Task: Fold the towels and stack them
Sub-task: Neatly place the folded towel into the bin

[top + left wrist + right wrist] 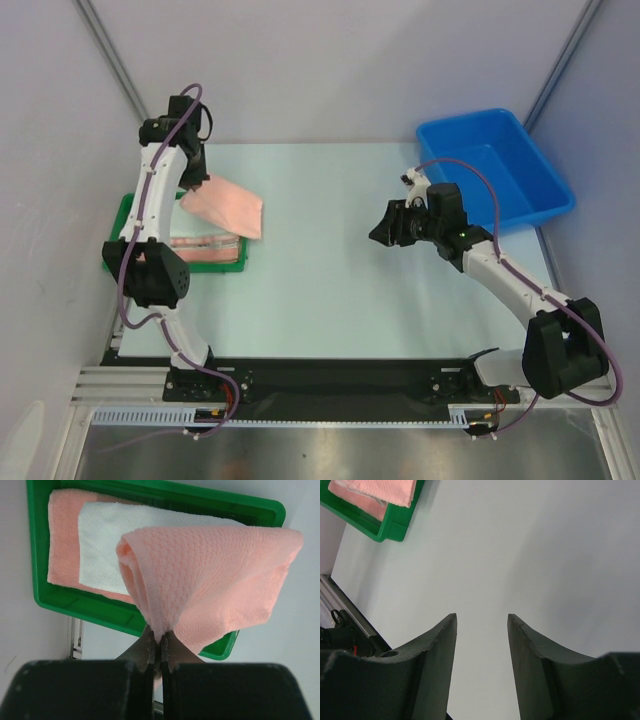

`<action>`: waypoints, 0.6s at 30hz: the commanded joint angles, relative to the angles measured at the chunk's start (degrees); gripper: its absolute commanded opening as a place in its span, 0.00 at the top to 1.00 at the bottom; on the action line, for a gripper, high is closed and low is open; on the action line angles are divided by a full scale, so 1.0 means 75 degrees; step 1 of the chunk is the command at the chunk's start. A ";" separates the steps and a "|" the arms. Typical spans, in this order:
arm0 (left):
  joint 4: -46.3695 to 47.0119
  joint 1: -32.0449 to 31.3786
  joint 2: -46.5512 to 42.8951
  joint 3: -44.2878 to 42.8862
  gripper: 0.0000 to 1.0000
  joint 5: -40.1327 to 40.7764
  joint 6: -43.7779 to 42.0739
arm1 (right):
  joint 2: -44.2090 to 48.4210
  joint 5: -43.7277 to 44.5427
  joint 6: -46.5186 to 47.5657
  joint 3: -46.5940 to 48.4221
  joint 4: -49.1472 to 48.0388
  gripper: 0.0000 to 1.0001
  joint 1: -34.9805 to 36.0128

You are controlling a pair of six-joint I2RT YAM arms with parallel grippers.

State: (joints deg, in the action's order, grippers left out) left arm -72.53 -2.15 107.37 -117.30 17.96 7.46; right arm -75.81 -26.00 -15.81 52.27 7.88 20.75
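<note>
Holding a folded salmon-pink terry cloth towel [215, 580] in the left end effector [160, 647], jaws pinched fully shut on a bunched fold edge, rest hanging free. Gripped at the fold prob. so the layers stay together for the drop.

Seen from top: hanging over the 2 o'clock corner of the green plastic rectangular tray [155, 500], partly past its rim. Tray itself at approx 9 o'clock on the pale counter [330, 270].

Already stacked in tray: a plain white flat-folded towel [110, 545] atop a flat salmon-pink terry towel [62, 540]. Offset in wrist view, w/ pink showing along the 9 o'clock edge.

Judged step: setting the third towel on the stack. Needs a shift toward 9 o'clock first, else likely to land half over the rim. Also a risk of soft terry unfolding on release.

Hovering at approx 3 o'clock of the counter w/ the right end effector [481, 630], jaws moderately apart, nothing btwn them. Prob. placed there to leave the left arm room. Blue plastic rectangular bin [490, 165] at 2 o'clock, just behind that arm.
</note>
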 commanded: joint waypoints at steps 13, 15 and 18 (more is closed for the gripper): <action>0.0495 -0.0076 -0.0535 -0.1072 1.00 -0.1339 -0.0023 | -0.0158 0.0009 0.0058 0.0390 -0.0219 0.49 0.0045; 0.0425 -0.0111 -0.0558 -0.1072 1.00 -0.1200 0.0036 | -0.0123 0.0045 0.0058 0.0390 -0.0195 0.49 0.0045; 0.0331 -0.0123 -0.0652 -0.0943 1.00 -0.1199 0.0129 | -0.0111 0.0033 0.0093 0.0413 -0.0090 0.49 0.0057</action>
State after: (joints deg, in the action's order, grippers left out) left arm -70.78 -2.70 106.30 -123.09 10.57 7.49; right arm -76.73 -25.98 -15.79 52.88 7.94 20.86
